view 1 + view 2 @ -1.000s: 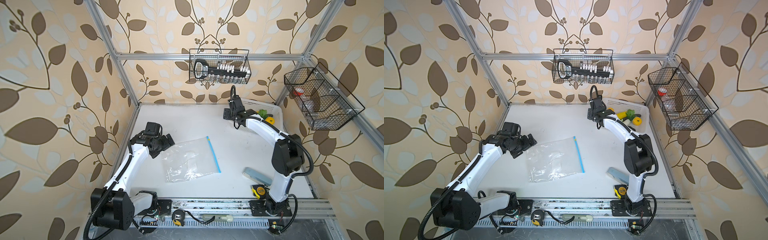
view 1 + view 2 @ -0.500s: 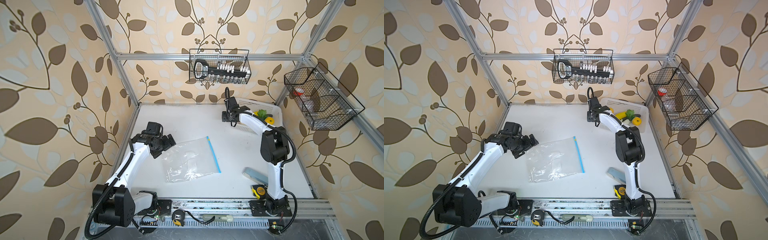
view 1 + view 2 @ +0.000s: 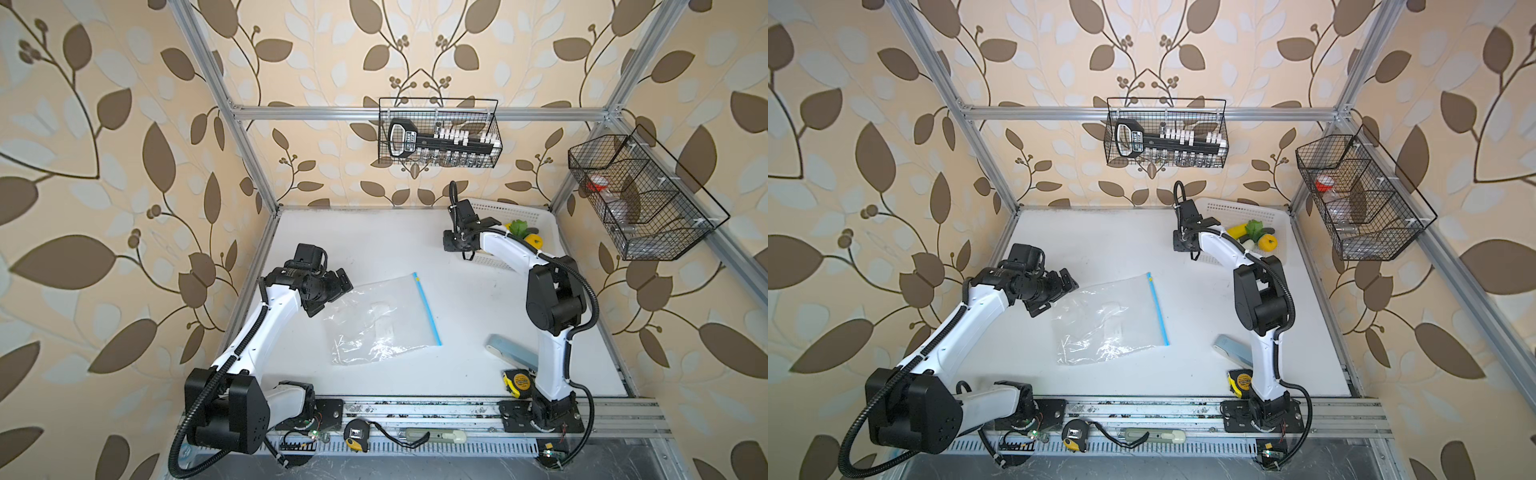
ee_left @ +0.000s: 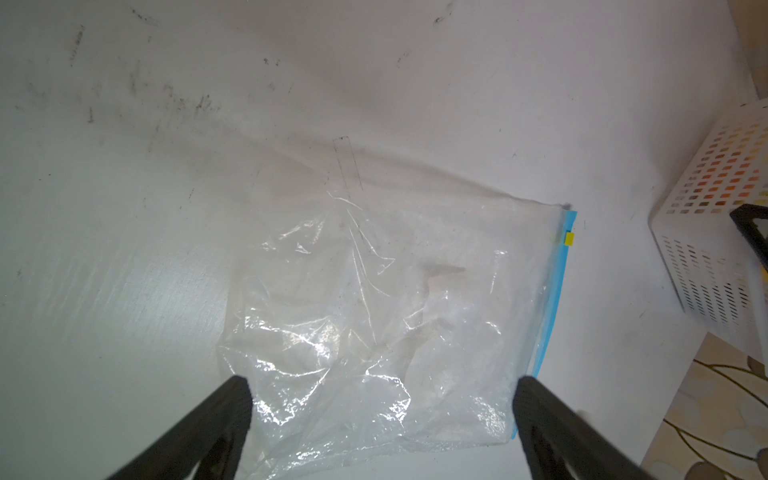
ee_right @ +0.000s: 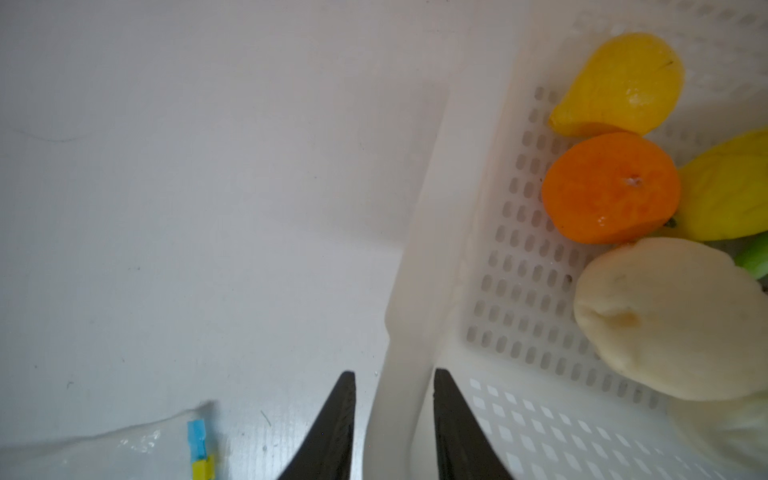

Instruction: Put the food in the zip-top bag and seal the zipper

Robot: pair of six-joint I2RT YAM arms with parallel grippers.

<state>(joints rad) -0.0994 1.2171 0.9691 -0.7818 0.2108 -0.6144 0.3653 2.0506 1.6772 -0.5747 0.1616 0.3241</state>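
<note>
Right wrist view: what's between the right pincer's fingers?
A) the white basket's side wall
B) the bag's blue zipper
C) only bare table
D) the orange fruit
A: the right pincer straddles the side wall of the white basket, one finger outside it and one inside; the orange fruit lies deeper in the basket, untouched.
</note>
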